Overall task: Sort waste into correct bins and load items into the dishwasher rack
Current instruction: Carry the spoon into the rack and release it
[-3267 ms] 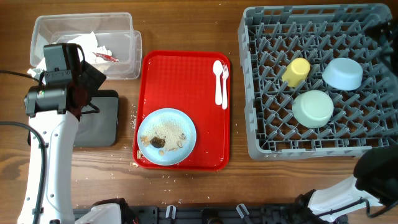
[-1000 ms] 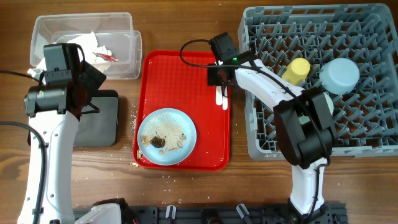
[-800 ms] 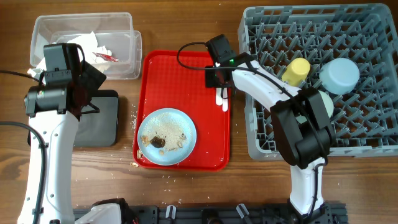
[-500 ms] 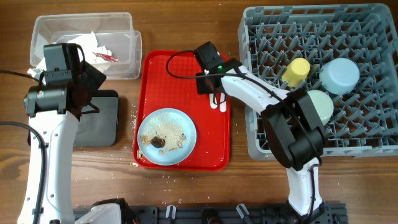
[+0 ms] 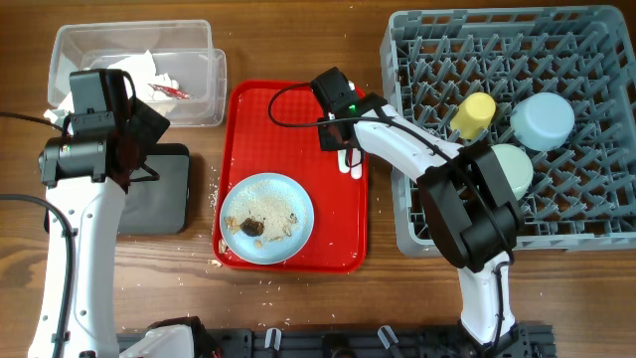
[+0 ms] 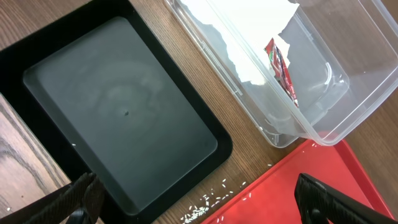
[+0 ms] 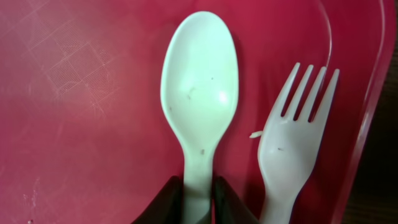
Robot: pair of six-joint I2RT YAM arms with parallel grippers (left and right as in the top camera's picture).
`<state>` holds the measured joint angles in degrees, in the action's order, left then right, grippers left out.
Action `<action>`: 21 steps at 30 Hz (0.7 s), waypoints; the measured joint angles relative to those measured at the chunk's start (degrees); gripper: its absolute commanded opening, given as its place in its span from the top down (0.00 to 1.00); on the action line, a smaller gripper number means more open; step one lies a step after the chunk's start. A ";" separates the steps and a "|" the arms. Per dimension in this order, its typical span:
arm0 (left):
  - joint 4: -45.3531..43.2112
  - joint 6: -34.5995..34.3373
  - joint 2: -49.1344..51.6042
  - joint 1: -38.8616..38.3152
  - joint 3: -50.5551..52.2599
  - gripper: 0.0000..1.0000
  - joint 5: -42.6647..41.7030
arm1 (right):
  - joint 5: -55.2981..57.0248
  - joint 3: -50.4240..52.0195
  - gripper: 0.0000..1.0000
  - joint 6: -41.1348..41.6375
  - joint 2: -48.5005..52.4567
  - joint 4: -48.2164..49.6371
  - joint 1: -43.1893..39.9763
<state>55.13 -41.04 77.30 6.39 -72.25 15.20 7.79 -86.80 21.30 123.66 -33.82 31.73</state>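
Note:
The white plastic spoon (image 7: 199, 93) lies bowl-up on the red serving tray (image 5: 268, 119), with a white fork (image 7: 292, 137) beside it. My right gripper (image 7: 199, 200) is shut on the spoon's handle, a dark finger pressed against each side. The larger light blue plate (image 5: 266, 217) on the red tray holds rice crumbs and brown lumps. In the dishwasher rack (image 5: 596, 214) sit the yellow cup (image 5: 473, 113), the mint-green bowl (image 5: 512, 164) and a light blue dish (image 5: 543, 119). My left gripper (image 6: 202, 208) hangs open above the back edge of the black tray (image 6: 118, 118).
The clear tub (image 6: 348, 93) at the back left holds the white napkin (image 6: 249, 37) and red wrapper (image 6: 281, 68). Rice grains (image 6: 208, 200) lie on the wood between the black tray and the red tray. The right arm reaches from the rack side across the red tray.
My right gripper has come left and down from above the rack to the red tray and its jaws have closed on the spoon's handle. The left arm has not moved.

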 measured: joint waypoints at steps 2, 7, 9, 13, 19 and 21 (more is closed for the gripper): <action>0.00 0.00 0.00 0.00 0.00 0.00 0.02 | 0.09 0.00 0.89 -0.13 0.00 0.00 0.00; 0.00 0.00 0.00 0.00 0.00 0.00 0.02 | -1.79 -0.48 0.92 -0.13 0.00 -0.66 -0.04; 0.00 0.00 0.00 0.00 0.00 0.00 0.02 | -2.67 -1.38 0.90 0.33 0.00 -1.84 -0.17; -0.02 0.00 0.00 0.00 0.00 0.00 0.02 | -3.89 -5.11 0.90 0.50 -2.58 -4.90 -2.67; -0.02 0.00 0.00 0.00 0.00 0.00 0.02 | -4.57 -7.91 0.90 -1.57 -16.90 -7.10 -16.24; -0.02 0.00 0.00 0.00 0.00 0.00 0.00 | -4.57 -8.26 0.90 -5.20 -19.63 -8.37 -21.18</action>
<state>55.11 -41.04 77.30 6.39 -72.25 15.20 3.22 -95.07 16.10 104.03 -42.19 10.55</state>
